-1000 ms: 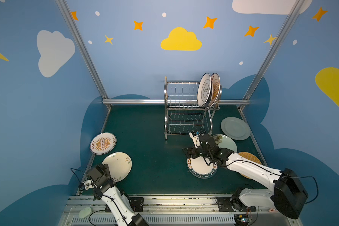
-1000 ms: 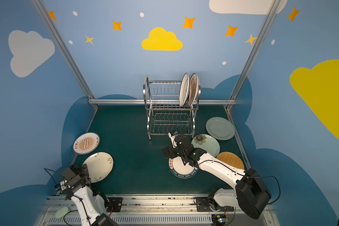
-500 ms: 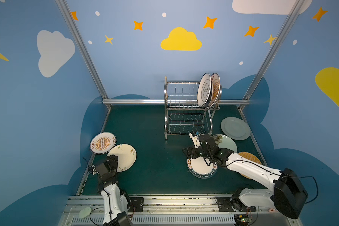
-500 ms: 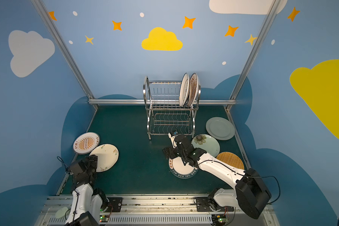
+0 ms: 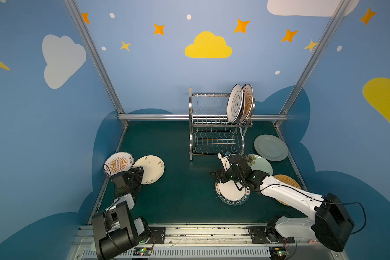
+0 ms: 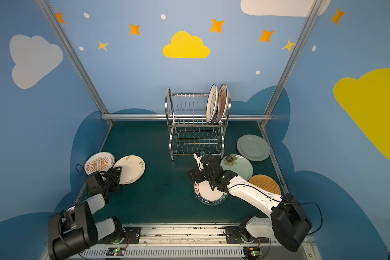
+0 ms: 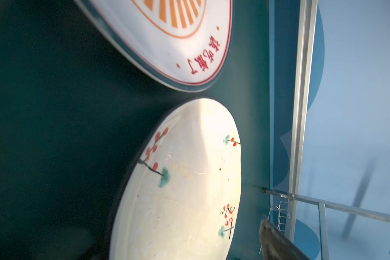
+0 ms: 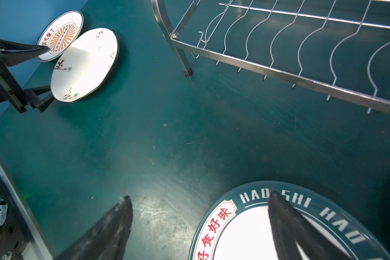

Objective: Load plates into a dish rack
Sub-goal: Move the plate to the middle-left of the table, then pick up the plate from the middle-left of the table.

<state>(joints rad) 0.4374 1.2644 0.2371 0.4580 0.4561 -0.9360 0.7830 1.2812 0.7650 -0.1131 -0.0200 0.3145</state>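
Two plates are pictured stood on edge at the right end of the upper tier of the rack, which is set at the back of the green bench; the pair is shown in both top views. The other plates are laid on the bench.

The right claw is held wide just in front of the rack. One finger is poised over the rim of the lettered plate and the other over bare bench. Nothing is gripped, and contact with the rim cannot be told.

To the right of that arm, a flower plate is seen. A green plate is placed near the rack's right foot, and a woven plate is partly hidden by the arm.

At the left edge of the bench, the left claw is spread wide at the near rim of the cream plate. Its upper finger is seen across the sunburst plate in the right wrist view. The two plates are shown just beside each other in the left wrist view, a narrow strip of bench being left between the cream plate and the sunburst plate. Only one fingertip is caught there, and no plate is held
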